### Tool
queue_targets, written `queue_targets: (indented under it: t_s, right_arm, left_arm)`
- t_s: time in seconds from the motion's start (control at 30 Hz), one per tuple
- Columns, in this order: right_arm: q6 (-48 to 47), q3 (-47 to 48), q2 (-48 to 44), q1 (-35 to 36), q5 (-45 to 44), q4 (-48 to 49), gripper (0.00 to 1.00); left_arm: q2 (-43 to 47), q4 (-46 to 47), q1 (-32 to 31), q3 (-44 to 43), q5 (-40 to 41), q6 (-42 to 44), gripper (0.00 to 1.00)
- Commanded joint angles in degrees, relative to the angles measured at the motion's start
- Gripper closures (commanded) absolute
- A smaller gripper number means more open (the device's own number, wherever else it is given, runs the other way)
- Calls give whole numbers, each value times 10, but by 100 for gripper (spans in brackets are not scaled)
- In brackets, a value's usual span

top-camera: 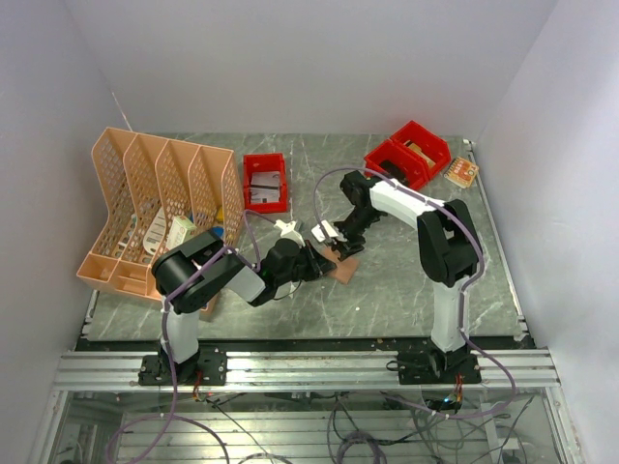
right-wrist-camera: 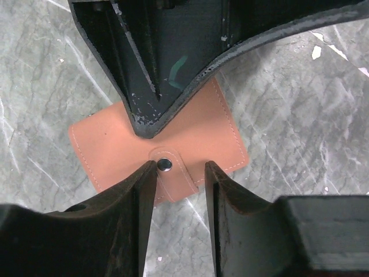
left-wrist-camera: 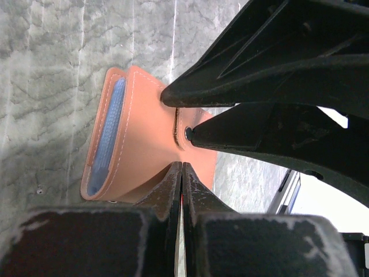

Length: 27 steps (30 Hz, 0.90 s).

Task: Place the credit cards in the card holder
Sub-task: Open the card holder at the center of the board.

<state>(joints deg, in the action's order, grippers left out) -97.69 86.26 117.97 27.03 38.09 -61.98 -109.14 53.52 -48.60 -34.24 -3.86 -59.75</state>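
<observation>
My left gripper [left-wrist-camera: 181, 168] is fully closed, its 2 fingers pressed together with the tips against the near edge of the card holder [left-wrist-camera: 144, 135]. I cannot tell whether any leather is pinched between them. The card holder lies folded on the grey marbled table [right-wrist-camera: 300, 104], about midway between my 2 arms, and 1 light blue card [left-wrist-camera: 109, 124] shows edge-on inside its open side. My right gripper [right-wrist-camera: 180, 168] faces it from the opposite side, partly open. Its 2 fingers straddle the snap tab [right-wrist-camera: 176, 180] that folds over the card holder's edge, with no firm grip on it that I can see. Farther back, 1 red bin [top-camera: 264, 182] sits behind the card holder and 2 more red bins [top-camera: 411, 153] sit near the far right corner. A peach mesh file rack [top-camera: 155, 193] stands at the far left.
</observation>
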Motion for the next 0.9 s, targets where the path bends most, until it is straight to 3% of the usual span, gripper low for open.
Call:
queue_targets:
  t_s: [0.0, 0.47, 0.87]
  right_arm:
    - [-19, -4, 59, 9, -68, -25, 64]
    - [-25, -58, 7, 25, -64, 6, 100]
    - [-63, -80, -66, -28, 65, 9, 100]
  left_arm:
    - [-36, -108, 0, 13, -3, 37, 93]
    - [-50, -114, 9, 19, -3, 37, 93]
    - [-43, -157, 17, 19, 10, 40, 93]
